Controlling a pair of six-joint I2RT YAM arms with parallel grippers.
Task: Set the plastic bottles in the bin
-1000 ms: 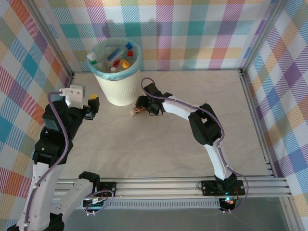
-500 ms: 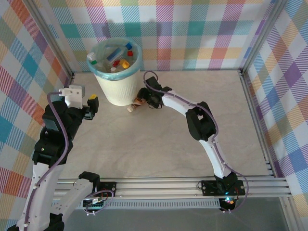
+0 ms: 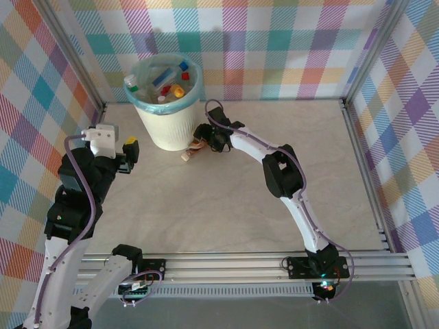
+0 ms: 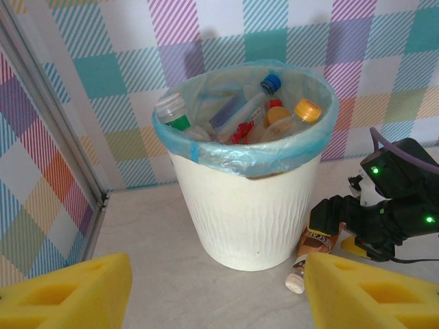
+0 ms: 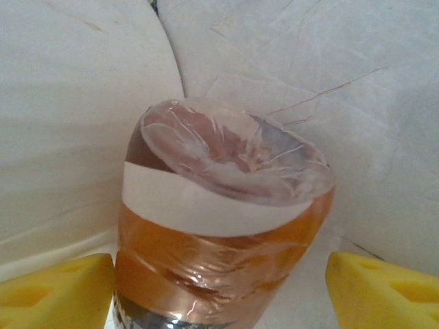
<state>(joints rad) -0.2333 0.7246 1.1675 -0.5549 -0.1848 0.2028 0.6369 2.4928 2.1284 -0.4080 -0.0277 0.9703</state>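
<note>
The right gripper (image 3: 203, 143) stands with its jaws spread wide. In the right wrist view we see its two yellow foam pads (image 5: 55, 291) at the lower corners. Between them is a small clear plastic bottle with an orange-brown label (image 5: 219, 226), its dimpled, crinkled base turned towards the camera and a white band round the label. We see neither pad pressing into it. The top view adds what that close view cannot: the bottle lies on the pale marbled tabletop (image 3: 226, 205), its cream cap pointing away from the gripper, just beside the foot of the tall round white ribbed bin (image 3: 169, 130). From the left wrist view we look across at the same bottle, close against the black gripper body; whether it touches the bin wall we cannot tell. That view also shows the bin's fine vertical ribs and the translucent teal-blue bag folded over its rim, with the other plastic bottles (image 4: 240, 116) heaped inside, their caps blue, yellow, red and white. The left gripper (image 4: 218, 295) is spread as well, holding nothing, raised to the left of the bin and apart from it, with the pastel plaid wall (image 3: 288, 48) behind.
</note>
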